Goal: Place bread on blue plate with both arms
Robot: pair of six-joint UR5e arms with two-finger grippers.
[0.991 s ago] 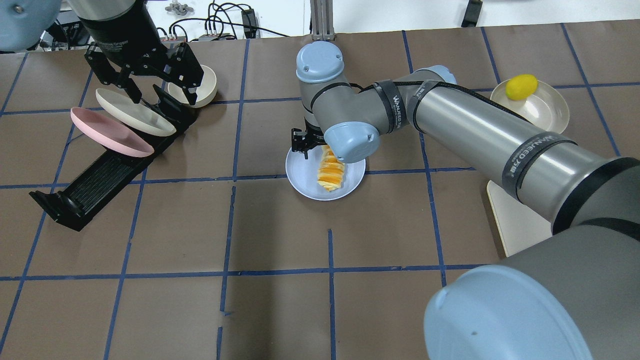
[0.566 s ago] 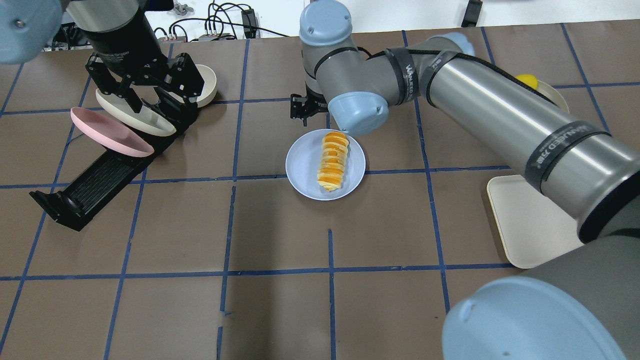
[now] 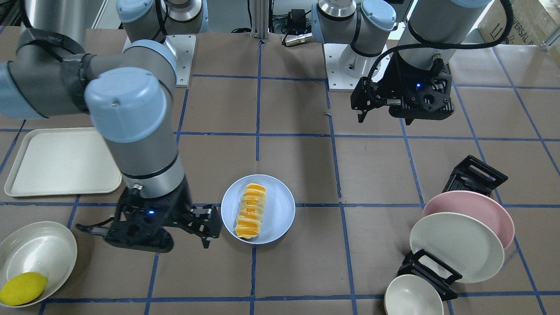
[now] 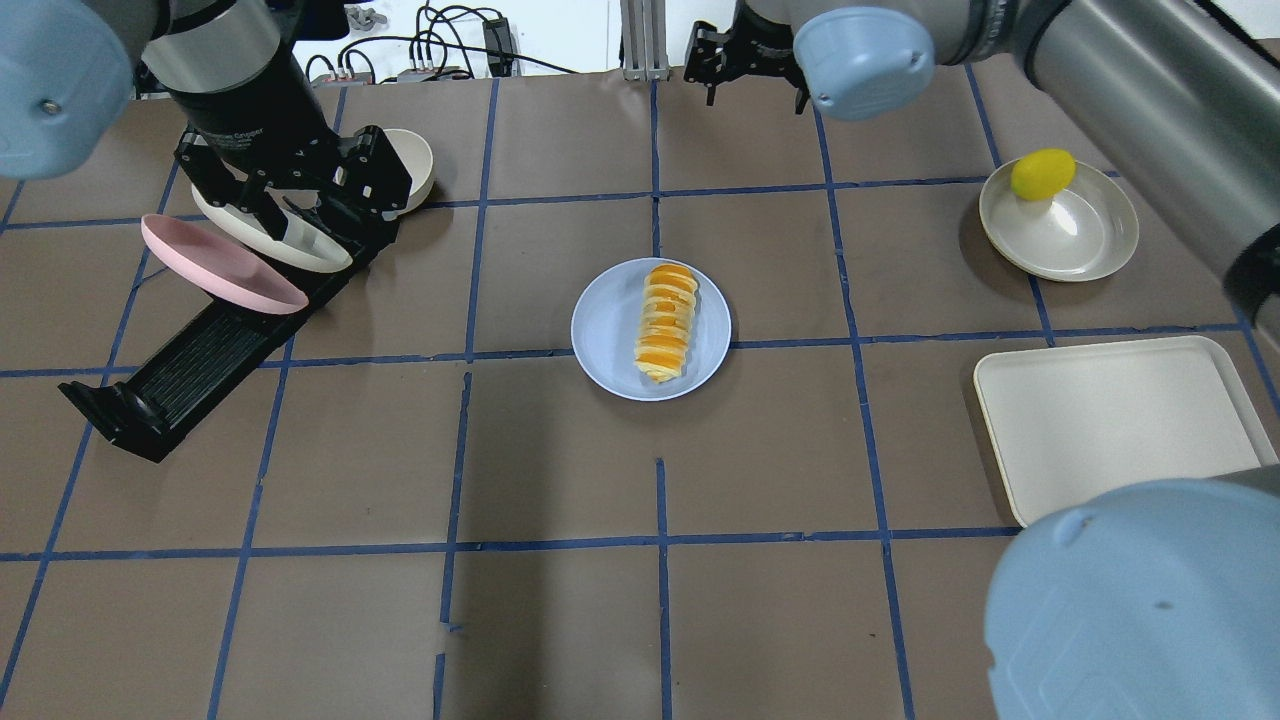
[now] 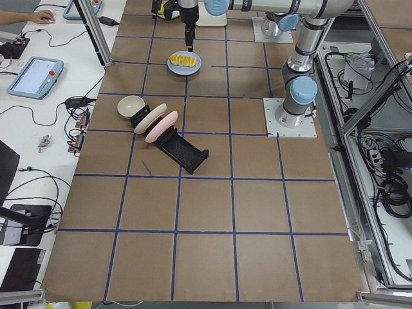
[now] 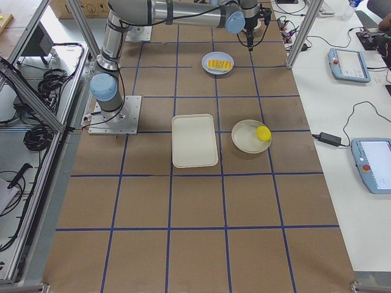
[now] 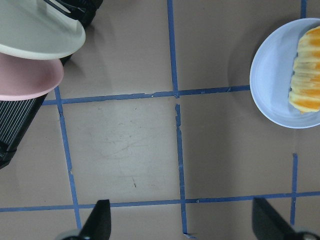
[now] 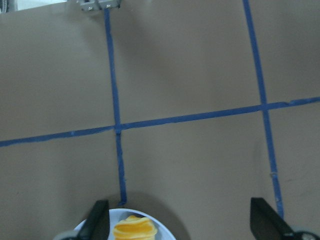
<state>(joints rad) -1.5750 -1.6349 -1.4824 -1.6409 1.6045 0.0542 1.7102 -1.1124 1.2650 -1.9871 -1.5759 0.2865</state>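
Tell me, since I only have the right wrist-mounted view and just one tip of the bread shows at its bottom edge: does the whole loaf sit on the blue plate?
Observer: Yes. In the overhead view the bread lies wholly inside the rim of the blue plate.
Operator: Where is the left gripper?
Observer: The left gripper is raised near the dish rack, well apart from the plate. Its jaws are open, with nothing between them.
Operator: Is any other food on the table?
Observer: A lemon rests in a white bowl, off to the robot's right.
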